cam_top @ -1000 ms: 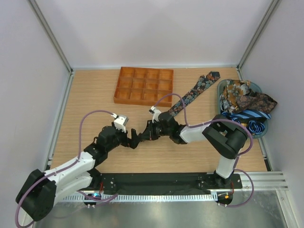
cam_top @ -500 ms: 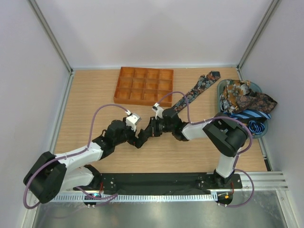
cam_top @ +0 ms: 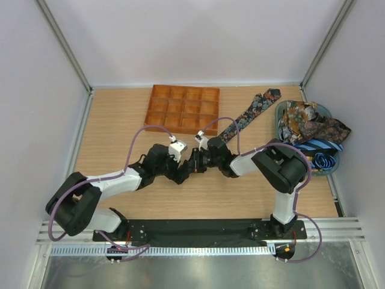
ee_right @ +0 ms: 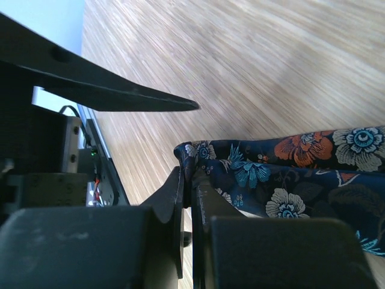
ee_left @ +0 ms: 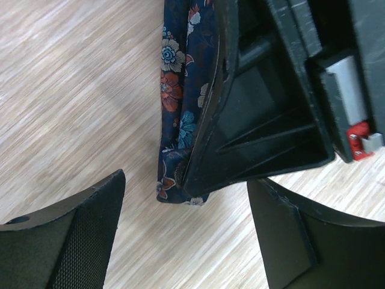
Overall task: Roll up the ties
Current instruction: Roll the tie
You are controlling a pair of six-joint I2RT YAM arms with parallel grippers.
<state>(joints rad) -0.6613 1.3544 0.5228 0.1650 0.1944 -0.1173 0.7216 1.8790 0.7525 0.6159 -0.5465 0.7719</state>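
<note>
A dark floral tie [cam_top: 248, 113] lies slanted on the table, from its pointed end near the basket down to the middle. My right gripper [cam_top: 194, 165] is shut on the tie's folded near end, low on the table. The right wrist view shows that fold [ee_right: 198, 153] pinched between the closed fingers [ee_right: 171, 198]. My left gripper [cam_top: 182, 173] is open and faces the right gripper. In the left wrist view its fingers [ee_left: 72, 235] straddle the tie's end [ee_left: 174, 114], just short of it and not touching. Other ties [cam_top: 308, 123], floral and blue-striped, are heaped in the basket.
An orange gridded tray [cam_top: 182, 108] stands at the back centre, just beyond both wrists. A grey-green basket [cam_top: 278, 120] sits against the right wall. White walls enclose the table at the left, back and right.
My left arm has reached right and away from its base, bringing its open gripper up to the right gripper. The right gripper has kept hold of the tie end and shifted slightly.
</note>
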